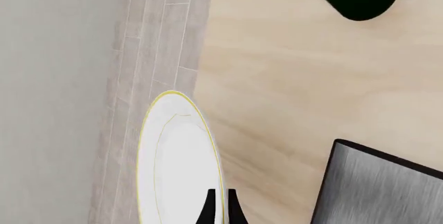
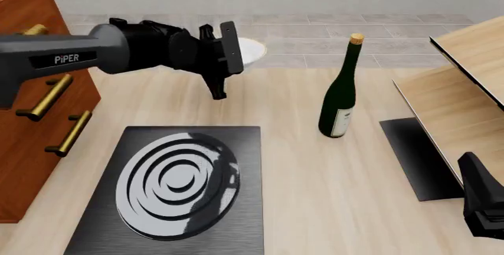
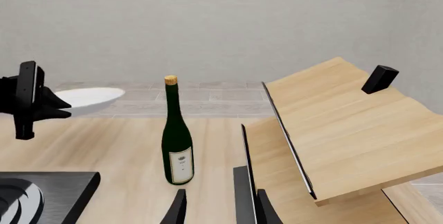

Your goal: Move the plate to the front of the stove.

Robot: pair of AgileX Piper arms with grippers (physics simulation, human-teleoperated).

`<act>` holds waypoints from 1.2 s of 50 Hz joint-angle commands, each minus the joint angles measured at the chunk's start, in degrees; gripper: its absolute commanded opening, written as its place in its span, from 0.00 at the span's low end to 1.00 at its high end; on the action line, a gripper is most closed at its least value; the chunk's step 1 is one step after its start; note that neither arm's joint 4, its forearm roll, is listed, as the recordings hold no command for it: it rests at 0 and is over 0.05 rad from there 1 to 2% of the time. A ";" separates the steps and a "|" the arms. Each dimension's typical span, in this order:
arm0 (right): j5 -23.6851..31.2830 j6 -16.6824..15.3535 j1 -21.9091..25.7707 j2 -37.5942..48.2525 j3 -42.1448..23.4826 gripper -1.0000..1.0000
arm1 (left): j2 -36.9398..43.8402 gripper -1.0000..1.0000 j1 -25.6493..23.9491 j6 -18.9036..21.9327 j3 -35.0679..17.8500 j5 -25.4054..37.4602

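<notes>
Left gripper (image 2: pixel 226 60) clenched on rim of white gold-rimmed plate (image 2: pixel 250 51), held aloft beyond the ring-burner stove (image 2: pixel 177 187) — clearance for carrying it; right gripper (image 3: pixel 218 206) parked, grip unreadable.

A pale wooden counter (image 2: pixel 315 178) carries the ringed stove (image 2: pixel 177 193), an upright green wine bottle (image 2: pixel 341 98) and a plain black slab (image 2: pixel 417 157).

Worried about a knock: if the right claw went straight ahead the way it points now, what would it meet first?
Probably the wine bottle, standing upright just left of the right claw line; depth is unclear, so it might slip past.
</notes>
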 commanded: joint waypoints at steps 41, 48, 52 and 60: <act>0.00 -0.01 -0.01 0.01 0.00 1.00 | 11.76 0.00 -3.02 -4.10 4.11 -8.91; 0.00 0.00 0.00 0.00 0.00 1.00 | 12.43 0.00 -3.10 -4.40 4.52 -9.35; 0.00 -0.01 0.00 -0.02 0.00 1.00 | 12.71 0.00 -3.21 -4.44 4.71 -9.48; 0.00 -0.04 0.00 0.00 0.00 1.00 | 13.43 0.00 -3.35 -4.90 4.83 -9.55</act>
